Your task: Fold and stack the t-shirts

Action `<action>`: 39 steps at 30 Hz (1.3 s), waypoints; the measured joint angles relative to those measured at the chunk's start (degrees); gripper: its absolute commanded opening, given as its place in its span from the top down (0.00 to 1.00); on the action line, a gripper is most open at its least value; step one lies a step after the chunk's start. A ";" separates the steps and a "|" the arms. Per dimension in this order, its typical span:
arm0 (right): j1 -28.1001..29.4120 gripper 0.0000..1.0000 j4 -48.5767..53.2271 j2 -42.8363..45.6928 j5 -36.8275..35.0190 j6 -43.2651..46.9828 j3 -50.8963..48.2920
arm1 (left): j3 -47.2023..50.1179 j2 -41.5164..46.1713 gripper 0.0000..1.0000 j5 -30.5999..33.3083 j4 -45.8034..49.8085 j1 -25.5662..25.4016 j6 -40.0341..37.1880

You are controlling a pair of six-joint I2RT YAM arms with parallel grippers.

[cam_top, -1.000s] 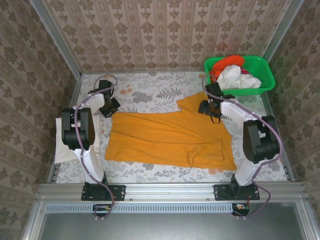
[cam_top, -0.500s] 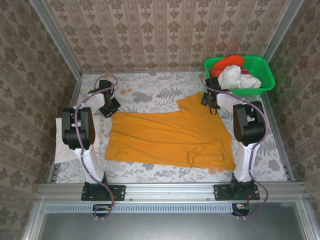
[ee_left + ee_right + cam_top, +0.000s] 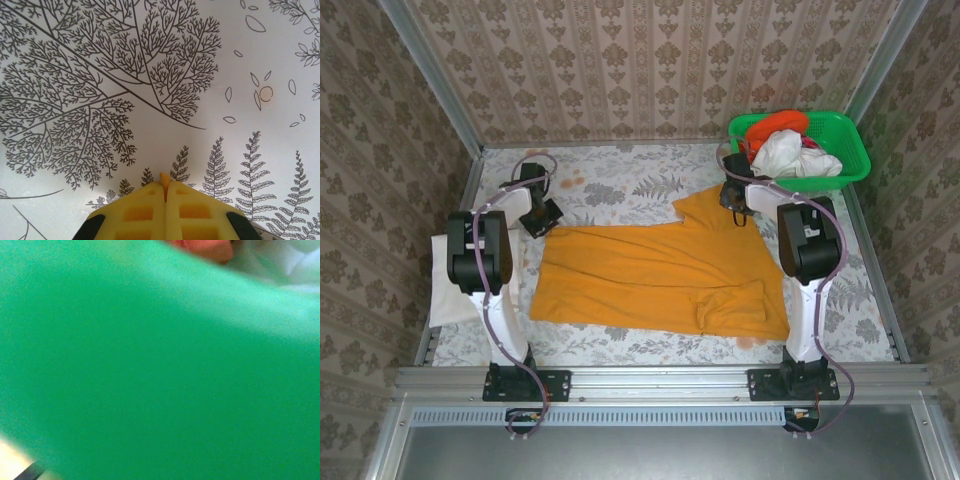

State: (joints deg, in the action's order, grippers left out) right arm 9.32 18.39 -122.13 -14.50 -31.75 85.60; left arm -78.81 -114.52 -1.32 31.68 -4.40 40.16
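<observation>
Your amber-orange t-shirt [image 3: 660, 280] lies spread flat mid-surface [image 3: 620, 180], with one flap reaching toward 1 o'clock. The left gripper [image 3: 542, 215] sits at the shirt's 10 o'clock corner with its fingers pressed together. A sliver of orange shows between the tips, but you cannot tell whether it is cloth. The right gripper [image 3: 735, 198] is over that flap, just beside the green basket [image 3: 855, 140], and you cannot tell its spread. The basket holds a white t-shirt [image 3: 805, 160] and a red-orange t-shirt [image 3: 778, 124]. Bare room lies at 12 o'clock; the strip at 6 is narrow.
</observation>
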 measured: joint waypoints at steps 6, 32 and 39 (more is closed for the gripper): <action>1.60 0.63 3.23 -2.12 -1.97 0.02 3.65 | 0.00 0.00 1.00 -0.04 0.00 0.00 0.00; 5.40 0.67 8.13 -4.48 -5.18 -3.67 7.58 | 0.00 0.00 1.00 -1.81 -0.44 0.76 -0.39; 5.46 0.94 11.06 -4.48 -4.09 -3.02 8.76 | 0.02 0.00 1.00 -2.08 -0.50 0.85 -0.39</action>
State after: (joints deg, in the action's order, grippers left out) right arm 14.79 29.45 -126.61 -18.59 -34.76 94.37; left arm -78.78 -114.52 -3.40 31.18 -3.55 39.77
